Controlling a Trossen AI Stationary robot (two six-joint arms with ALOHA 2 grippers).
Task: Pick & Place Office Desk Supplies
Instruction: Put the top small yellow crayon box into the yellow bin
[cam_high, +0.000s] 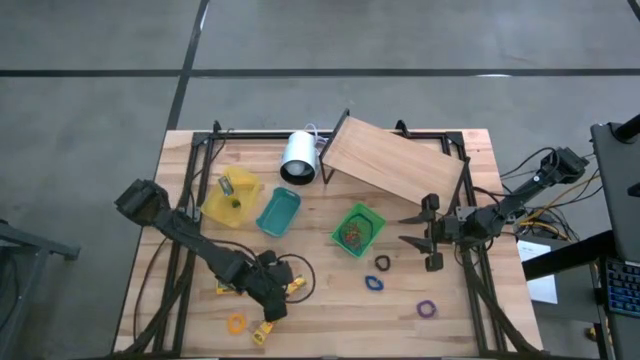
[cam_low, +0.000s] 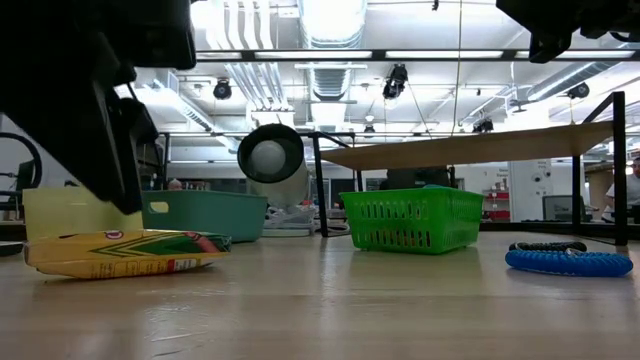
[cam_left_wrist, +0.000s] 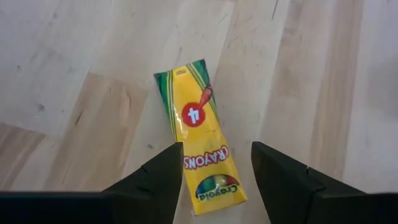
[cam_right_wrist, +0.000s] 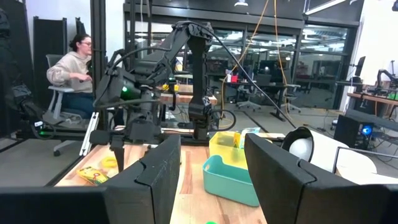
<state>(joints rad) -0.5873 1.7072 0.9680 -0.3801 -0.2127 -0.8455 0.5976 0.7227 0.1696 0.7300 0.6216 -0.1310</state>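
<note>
The left end effector (cam_left_wrist: 214, 171) is spread above a crayon box (cam_left_wrist: 198, 134) on the tabletop (cam_left_wrist: 74, 74); the right end effector (cam_right_wrist: 211, 177) is spread, holding nothing.

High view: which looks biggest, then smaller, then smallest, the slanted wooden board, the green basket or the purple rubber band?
1. Slanted wooden board, clearly the biggest.
2. Green basket, much smaller than the board.
3. Purple rubber band, the smallest, just a tiny loop.

The yellow crayon packet (cam_left_wrist: 201, 139) reads "CRAYONS" and the number "4"
</note>
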